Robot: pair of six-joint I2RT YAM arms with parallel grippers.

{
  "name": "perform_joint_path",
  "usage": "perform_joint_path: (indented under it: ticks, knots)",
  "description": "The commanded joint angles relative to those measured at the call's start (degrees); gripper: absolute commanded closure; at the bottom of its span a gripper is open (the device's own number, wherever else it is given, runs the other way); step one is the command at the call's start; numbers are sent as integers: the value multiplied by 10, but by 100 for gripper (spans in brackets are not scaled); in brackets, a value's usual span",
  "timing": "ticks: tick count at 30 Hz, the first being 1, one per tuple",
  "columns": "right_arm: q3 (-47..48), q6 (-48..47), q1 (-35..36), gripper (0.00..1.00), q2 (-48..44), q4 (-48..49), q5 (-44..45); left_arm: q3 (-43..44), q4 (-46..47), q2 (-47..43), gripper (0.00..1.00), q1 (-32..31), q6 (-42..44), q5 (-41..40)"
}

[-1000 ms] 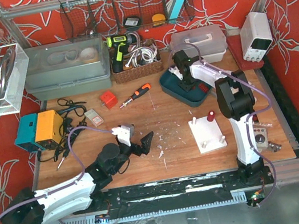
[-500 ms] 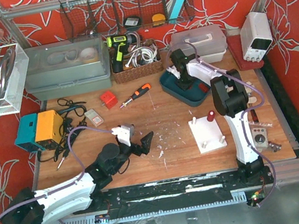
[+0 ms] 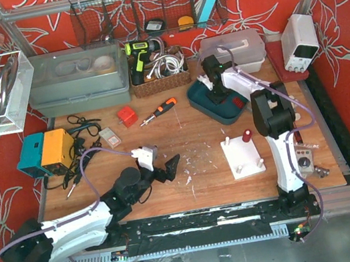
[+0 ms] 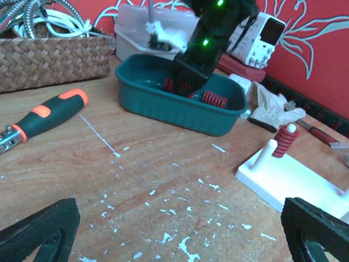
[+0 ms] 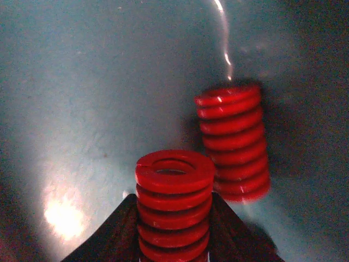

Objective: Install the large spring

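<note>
Red large spring (image 5: 173, 202) at lower centre of right wrist view, open end facing cam. Right gripper (image 5: 173, 232) is closed on it, black fingers (image 5: 117, 232) pressed to both flanks. Spring and gripper are inside the teal tray (image 4: 163, 109), low over its floor; can't tell if the spring touches the floor.

Second red spring (image 5: 233, 143) just beside it to upper right, lying on its side on the tray floor, w/ a thin gap between the two.

Top view: tray sits right of centre in the upper half of the wooden table (image 3: 190, 138), just below a clear lidded box (image 3: 232, 49). White peg base (image 3: 244, 159) lies near the tray, toward lower right. Small red spring (image 3: 246, 135) is seated on one peg; other pegs bare.

Left gripper (image 3: 166, 168) at lower centre-left, well apart from the tray, jaws spread wide, holding nothing, well above the wood among white flecks.

Orange-black screwdriver (image 3: 160, 110) lies left of the tray. Wicker basket (image 3: 159, 79) w/ cables above it. White power supply (image 3: 299, 41) at far upper right.
</note>
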Motion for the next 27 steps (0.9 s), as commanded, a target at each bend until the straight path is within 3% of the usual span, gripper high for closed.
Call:
perform_joint_path:
  ticks: [1, 12, 23, 27]
  knots:
    - [-40, 47, -2, 100, -103, 13, -19, 3, 22, 8, 0, 0, 4, 2]
    - [-275, 234, 25, 100, -353, 179, -124, -15, 45, -22, 16, 1, -13, 6]
    - [-472, 436, 142, 100, -559, 332, -133, -37, 32, -116, 32, 0, -69, -36]
    - [-521, 530, 205, 100, -601, 377, -121, -17, 32, -130, 34, 0, -95, 3]
